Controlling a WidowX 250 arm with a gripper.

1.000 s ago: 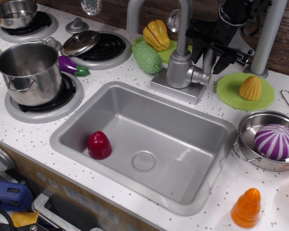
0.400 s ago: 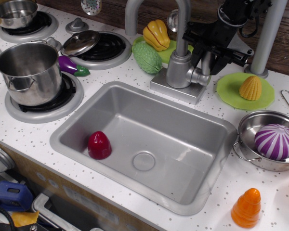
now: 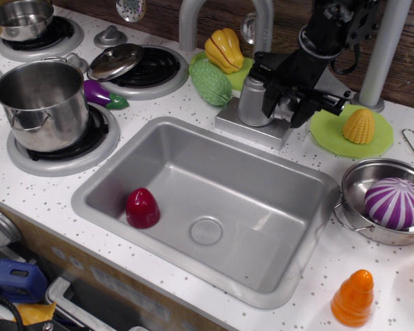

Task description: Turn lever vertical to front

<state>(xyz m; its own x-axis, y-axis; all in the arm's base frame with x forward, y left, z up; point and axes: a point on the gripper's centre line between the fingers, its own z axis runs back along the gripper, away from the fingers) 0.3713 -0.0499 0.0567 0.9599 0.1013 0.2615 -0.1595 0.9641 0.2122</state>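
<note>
The grey faucet body (image 3: 251, 96) stands on its base plate (image 3: 241, 124) behind the sink, its arched spout (image 3: 221, 5) rising out of the top of the view. My black gripper (image 3: 285, 105) comes down from the upper right and sits against the right side of the faucet body, where the side stub is. Its two fingers (image 3: 269, 96) stand apart with a bit of grey metal between them. The small paddle lever is almost wholly hidden behind the fingers, so I cannot tell its angle.
The sink (image 3: 103, 200) holds a red toy (image 3: 142, 208). A green plate with a yellow corn piece (image 3: 359, 126) lies right of the gripper. A green vegetable (image 3: 210, 83) and a yellow one (image 3: 224, 49) sit left of the faucet. A grey post (image 3: 383, 55) stands behind. A pot (image 3: 43, 103) stands at left, and a pan with a purple toy (image 3: 395, 203) at right.
The gripper has moved down and to the left, from straddling the upright lever above the stub to low against the faucet's right side. The lever, upright before, is now covered.
</note>
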